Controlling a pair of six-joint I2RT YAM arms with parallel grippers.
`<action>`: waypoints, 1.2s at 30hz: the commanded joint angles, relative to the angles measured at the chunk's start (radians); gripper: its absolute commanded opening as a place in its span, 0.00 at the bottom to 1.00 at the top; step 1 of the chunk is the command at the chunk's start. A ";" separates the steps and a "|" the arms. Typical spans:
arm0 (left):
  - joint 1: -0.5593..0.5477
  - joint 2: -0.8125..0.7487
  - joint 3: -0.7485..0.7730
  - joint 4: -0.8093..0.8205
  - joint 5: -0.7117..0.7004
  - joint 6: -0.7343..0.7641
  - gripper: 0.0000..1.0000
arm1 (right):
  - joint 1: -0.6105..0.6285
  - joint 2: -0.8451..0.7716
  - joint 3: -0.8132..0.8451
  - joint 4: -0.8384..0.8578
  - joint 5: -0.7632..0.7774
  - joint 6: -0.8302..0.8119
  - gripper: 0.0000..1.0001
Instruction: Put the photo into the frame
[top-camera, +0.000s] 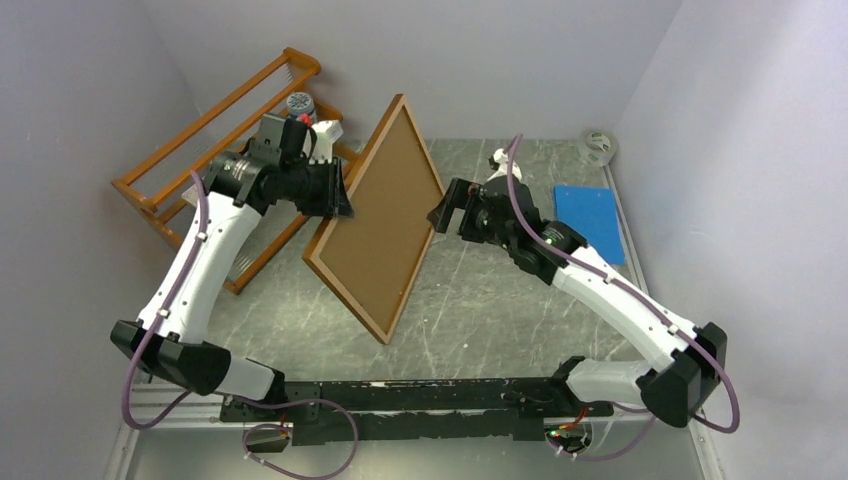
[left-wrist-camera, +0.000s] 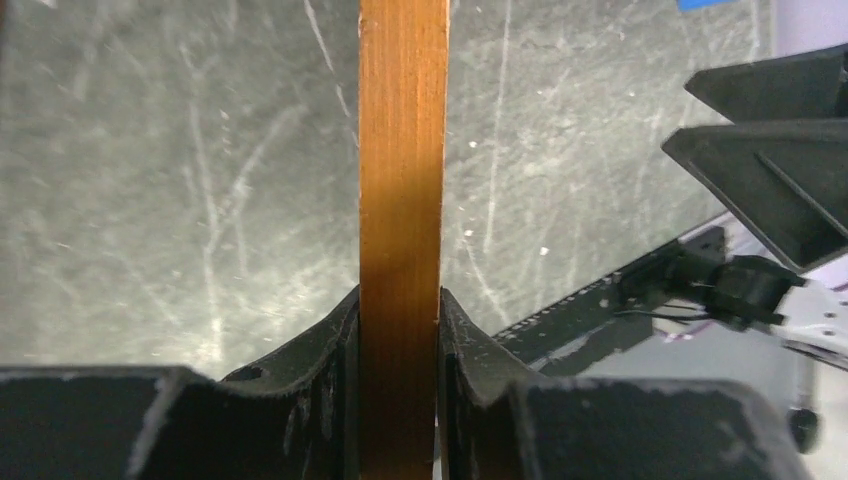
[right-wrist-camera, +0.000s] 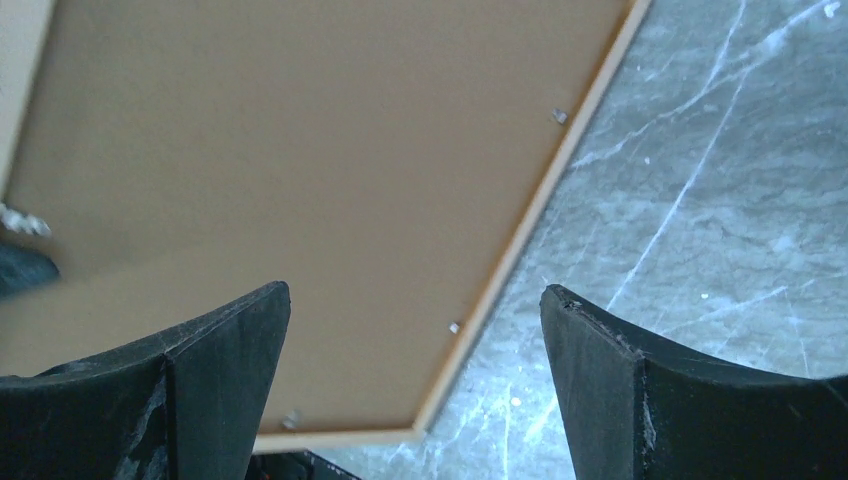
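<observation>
The frame (top-camera: 375, 220) is tilted up off the table with its back toward the top camera. A brown backing board fills the back inside the thin wooden rim. My left gripper (top-camera: 335, 195) is shut on the frame's left edge. In the left wrist view that edge (left-wrist-camera: 402, 180) stands upright between my closed fingers (left-wrist-camera: 400, 330). My right gripper (top-camera: 445, 212) is open and empty just off the frame's right corner. In the right wrist view the frame's back (right-wrist-camera: 300, 170) and rim lie below my spread fingers (right-wrist-camera: 415, 300). The photo is out of view.
An orange wooden rack (top-camera: 215, 135) stands at the back left, behind the left arm. A blue sheet (top-camera: 590, 222) lies at the right by the wall, and a tape roll (top-camera: 598, 147) sits in the back right corner. Small metal clips (right-wrist-camera: 558, 116) line the frame's back rim.
</observation>
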 joint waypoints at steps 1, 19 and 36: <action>-0.001 0.058 0.189 -0.107 -0.065 0.168 0.02 | -0.001 -0.110 -0.076 0.131 -0.046 0.019 0.99; -0.457 0.328 0.371 -0.168 -0.784 0.243 0.03 | -0.142 -0.106 -0.148 0.109 -0.113 0.345 0.91; -0.603 0.358 0.246 0.000 -0.656 0.202 0.04 | -0.349 -0.057 -0.005 0.209 -0.353 0.420 0.86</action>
